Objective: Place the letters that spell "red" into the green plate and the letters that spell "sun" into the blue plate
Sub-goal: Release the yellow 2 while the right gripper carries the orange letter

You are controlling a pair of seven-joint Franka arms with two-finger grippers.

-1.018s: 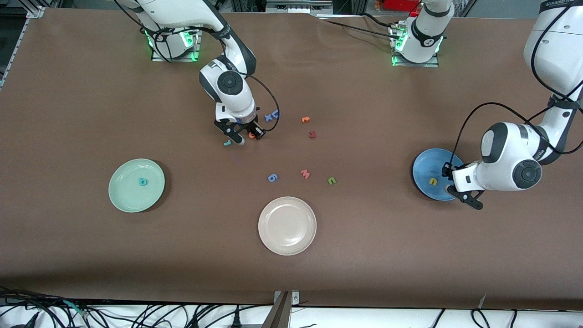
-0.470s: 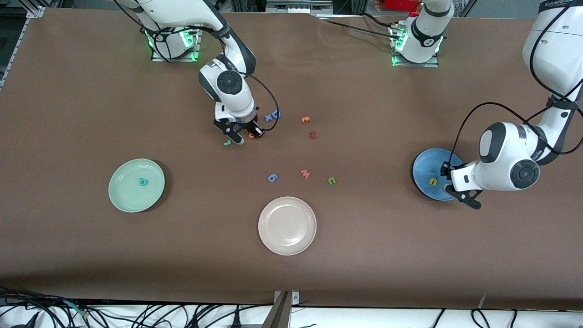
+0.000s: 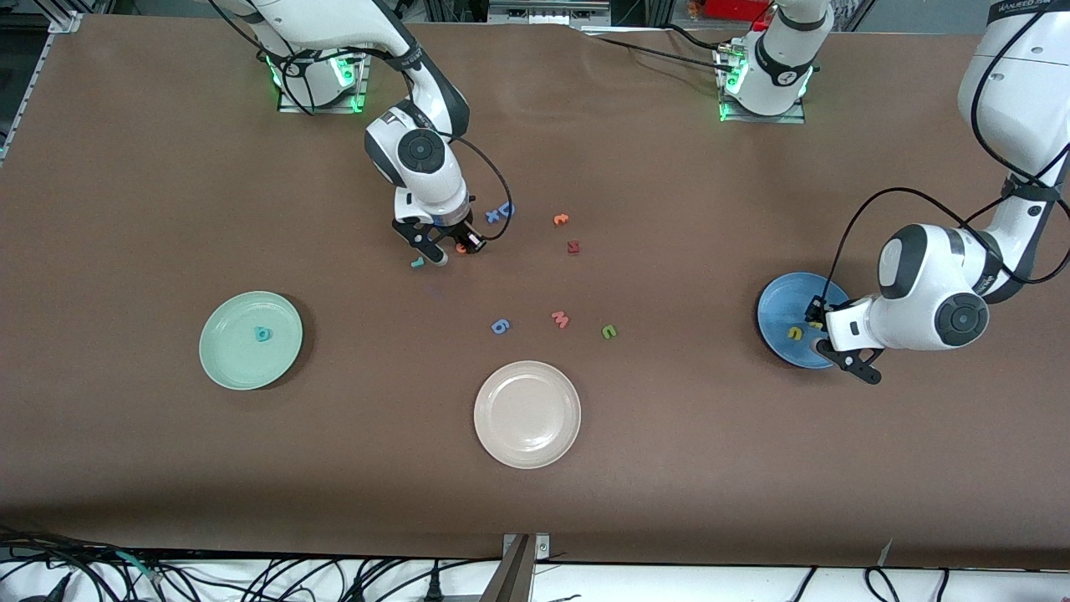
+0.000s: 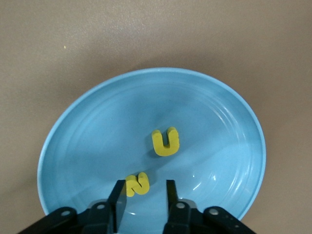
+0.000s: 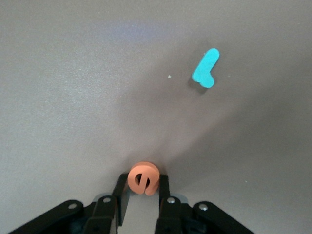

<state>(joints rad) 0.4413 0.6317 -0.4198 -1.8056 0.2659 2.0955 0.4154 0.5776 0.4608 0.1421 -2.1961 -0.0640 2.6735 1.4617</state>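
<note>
Orange "e" (image 5: 143, 178) sits pinched between right hand (image 5: 141, 195) fingers.

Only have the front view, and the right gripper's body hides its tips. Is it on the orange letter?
Observer: Yes. The right wrist view shows the right gripper closed on the orange e, which lies flat on the table.
Operator: Teal r caught too?
Observer: No. The teal r lies flat on the table, apart from the fingers.
Operator: Left gripper holding anything?
Observer: No. The left gripper is open over the blue plate, and the yellow s lies in the plate between its fingers.
</note>
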